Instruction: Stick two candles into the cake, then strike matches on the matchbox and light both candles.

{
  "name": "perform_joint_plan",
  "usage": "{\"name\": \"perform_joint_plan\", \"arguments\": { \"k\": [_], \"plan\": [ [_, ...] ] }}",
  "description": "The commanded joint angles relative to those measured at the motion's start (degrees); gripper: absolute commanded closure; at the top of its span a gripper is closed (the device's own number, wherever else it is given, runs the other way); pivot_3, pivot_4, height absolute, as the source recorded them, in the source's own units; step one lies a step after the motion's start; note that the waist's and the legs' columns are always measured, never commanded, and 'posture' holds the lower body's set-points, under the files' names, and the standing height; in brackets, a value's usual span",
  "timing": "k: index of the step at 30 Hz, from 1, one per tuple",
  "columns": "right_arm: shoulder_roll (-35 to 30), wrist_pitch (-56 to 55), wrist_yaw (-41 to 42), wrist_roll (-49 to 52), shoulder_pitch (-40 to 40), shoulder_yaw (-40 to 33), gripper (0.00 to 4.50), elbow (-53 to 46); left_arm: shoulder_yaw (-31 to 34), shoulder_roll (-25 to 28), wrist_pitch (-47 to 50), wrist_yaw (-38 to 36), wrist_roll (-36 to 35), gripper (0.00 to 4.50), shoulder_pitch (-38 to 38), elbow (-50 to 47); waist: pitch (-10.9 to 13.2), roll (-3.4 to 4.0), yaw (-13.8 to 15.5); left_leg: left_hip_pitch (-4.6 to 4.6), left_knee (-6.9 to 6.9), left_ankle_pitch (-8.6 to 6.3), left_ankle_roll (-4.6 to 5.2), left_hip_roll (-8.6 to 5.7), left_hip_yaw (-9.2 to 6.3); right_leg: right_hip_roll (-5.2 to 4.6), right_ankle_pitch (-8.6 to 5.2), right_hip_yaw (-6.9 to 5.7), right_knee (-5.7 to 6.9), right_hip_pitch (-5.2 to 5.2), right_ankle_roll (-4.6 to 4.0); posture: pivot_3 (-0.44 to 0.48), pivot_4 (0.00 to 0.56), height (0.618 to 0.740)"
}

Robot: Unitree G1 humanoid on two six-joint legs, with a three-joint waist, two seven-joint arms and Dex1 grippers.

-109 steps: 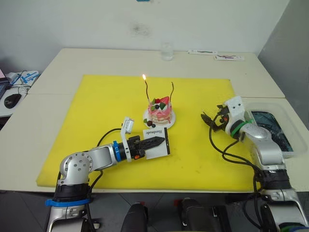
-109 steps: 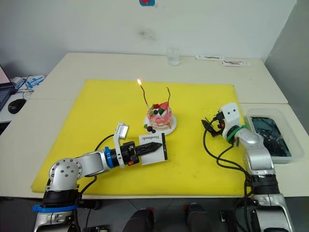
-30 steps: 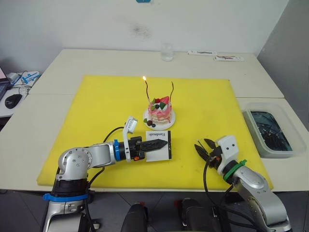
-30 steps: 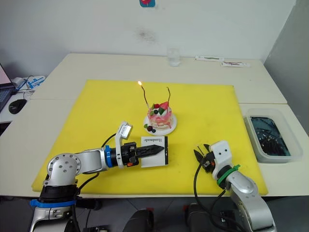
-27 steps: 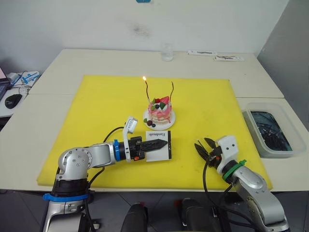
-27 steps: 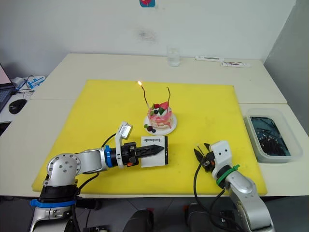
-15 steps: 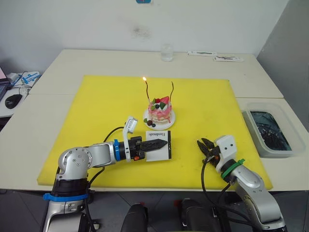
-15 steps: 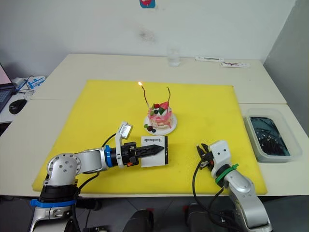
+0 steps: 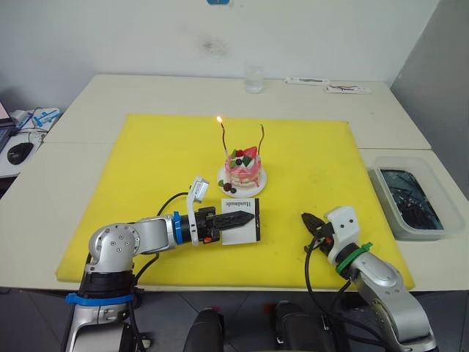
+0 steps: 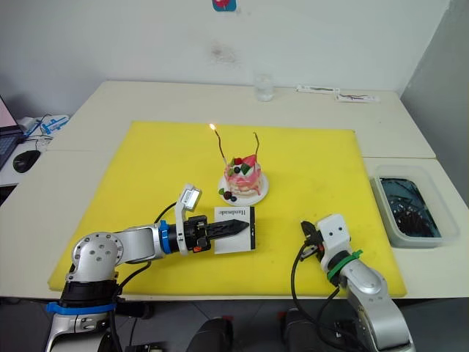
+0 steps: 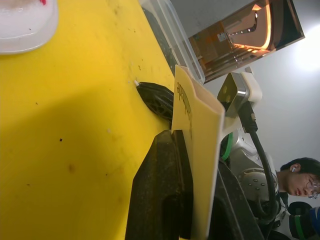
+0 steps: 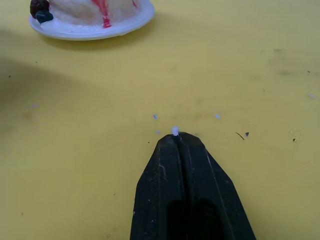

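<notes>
The pink-and-white cake (image 9: 242, 170) stands on its white plate mid-mat with both candles stuck in it. The left candle (image 9: 222, 136) carries a small flame; the right candle (image 9: 261, 139) is unlit. My left gripper (image 9: 251, 216) is shut on the white matchbox (image 9: 240, 218), holding it on edge just in front of the cake, also seen as matchbox (image 11: 197, 130). My right gripper (image 9: 308, 220) rests low on the mat's front right, shut on a match whose pale tip (image 12: 175, 131) pokes out past the fingertips.
The yellow mat (image 9: 146, 169) covers the table's middle. A clear plastic bin (image 9: 410, 199) with dark contents sits at the right edge. A glass (image 9: 253, 78) and small flat items (image 9: 348, 89) lie at the back. A person (image 11: 300, 180) is off past my right arm.
My right arm came from beside the bin down to the mat's front right, and its fingers went from open to shut there. The left gripper and matchbox stayed put.
</notes>
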Motion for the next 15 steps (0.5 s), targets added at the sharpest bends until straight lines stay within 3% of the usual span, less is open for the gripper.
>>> {"name": "perform_joint_plan", "arguments": {
  "k": [1, 15],
  "plan": [
    [-2.6, 1.3, 3.0, 2.1, -0.6, -0.5, 4.48, -4.7, 0.4, -0.6, -0.4, 0.0, 0.0, 4.50, -0.7, -0.3, 0.0, 0.00, 0.0, 0.00, 0.00, 0.00, 0.00, 0.00, 0.01, 0.00, 0.00, 0.00, 0.00, 0.00, 0.00, 0.000, 0.150, 0.740],
    [-18.9, 9.4, 19.6, 9.4, -14.0, 4.2, 4.48, -16.0, -1.3, -2.2, -0.5, -1.1, 2.8, 4.50, -3.5, 2.3, 0.0, 0.01, 0.3, -0.03, 0.03, 0.00, 0.00, -0.01, -0.02, 0.01, 0.01, -0.03, -0.01, 0.00, 0.01, 0.000, 0.150, 0.740]
  ]
}}
